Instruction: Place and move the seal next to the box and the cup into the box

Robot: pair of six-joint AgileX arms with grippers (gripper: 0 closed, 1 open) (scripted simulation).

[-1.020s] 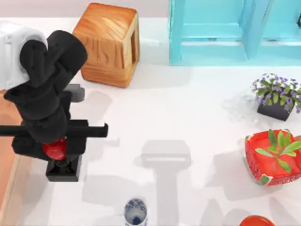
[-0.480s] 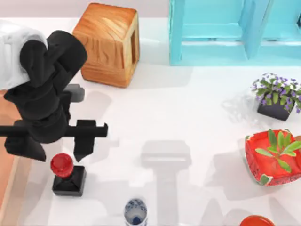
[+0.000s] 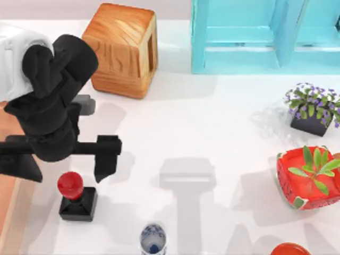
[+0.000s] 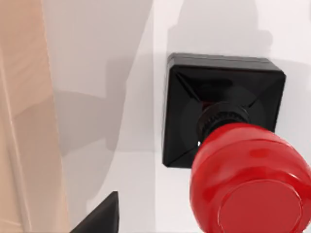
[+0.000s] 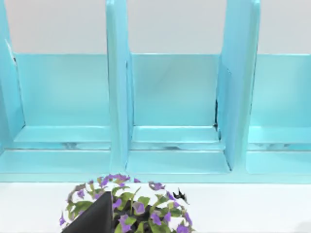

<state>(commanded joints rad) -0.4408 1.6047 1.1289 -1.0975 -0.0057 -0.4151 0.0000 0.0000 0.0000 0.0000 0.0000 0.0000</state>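
Seal (image 3: 74, 195): glossy red knob, black square base. Cup (image 3: 153, 238): white with blue painted pattern, blue inside. Box (image 3: 6, 159): pale wood rim, reddish-brown floor. Counter (image 3: 212, 133): white. Cube (image 3: 121, 49): orange wood grain. Shelf (image 3: 265, 34): turquoise. Planter (image 3: 309, 178): red, green leaves. Flowers (image 3: 312, 101): purple, black pot.

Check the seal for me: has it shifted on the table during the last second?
Yes. The seal now stands released, its base slightly further toward the right, nearer the cup, beside the box. The left gripper hangs open above it.
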